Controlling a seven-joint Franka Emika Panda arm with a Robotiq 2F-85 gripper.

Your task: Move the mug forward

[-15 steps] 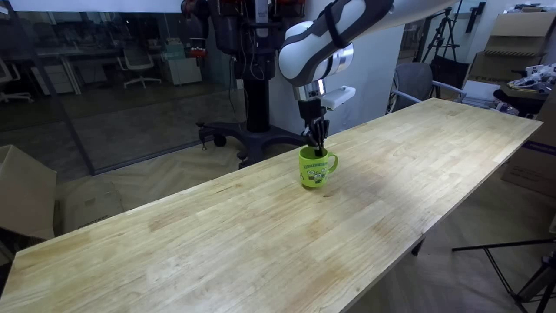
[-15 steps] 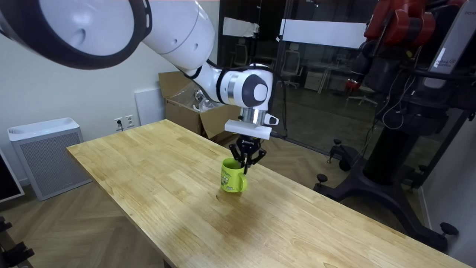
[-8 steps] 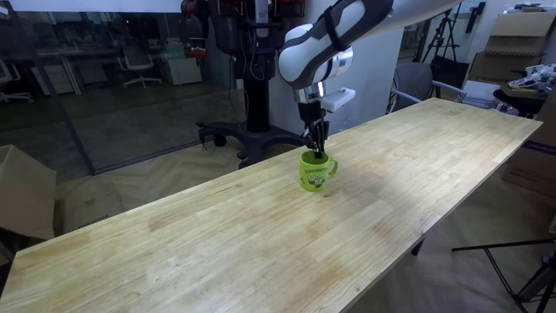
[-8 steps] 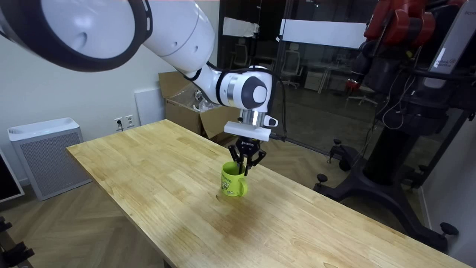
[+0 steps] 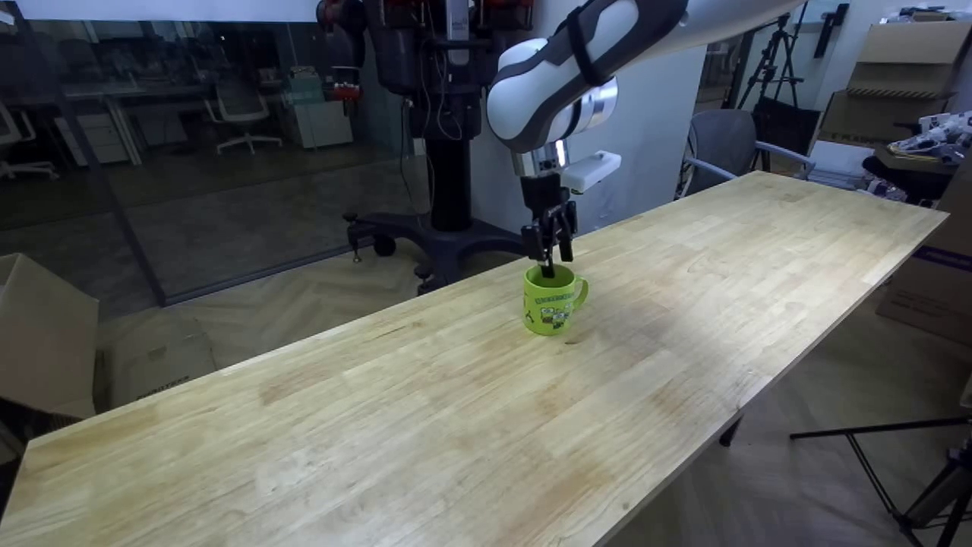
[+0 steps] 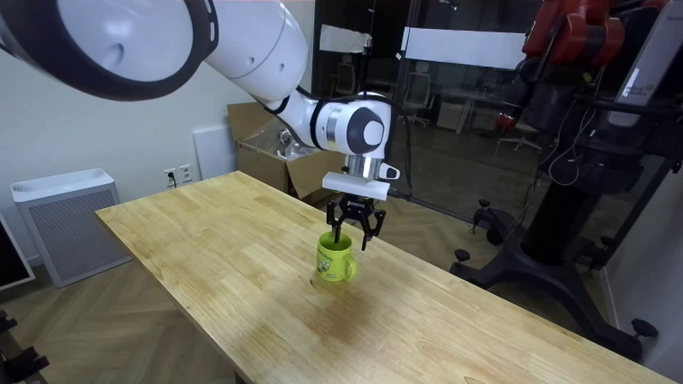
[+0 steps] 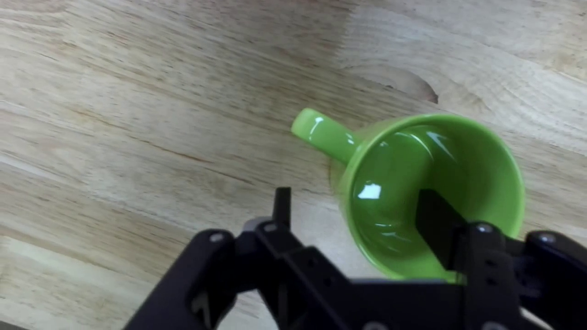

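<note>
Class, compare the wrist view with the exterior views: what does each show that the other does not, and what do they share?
Only the wrist view: the bottom inside the mug.

Only the exterior views: the printed figures on its side, the white arm, the red-and-black robot and cardboard boxes.

Shared: the mug, the open gripper with one finger at the mug's mouth and one outside, and the wooden table.

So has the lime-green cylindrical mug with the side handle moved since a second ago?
Yes, slightly downward: in an exterior view, the mug sits lower against the small dark knot in the pale wooden tabletop, where it now stands.
</note>
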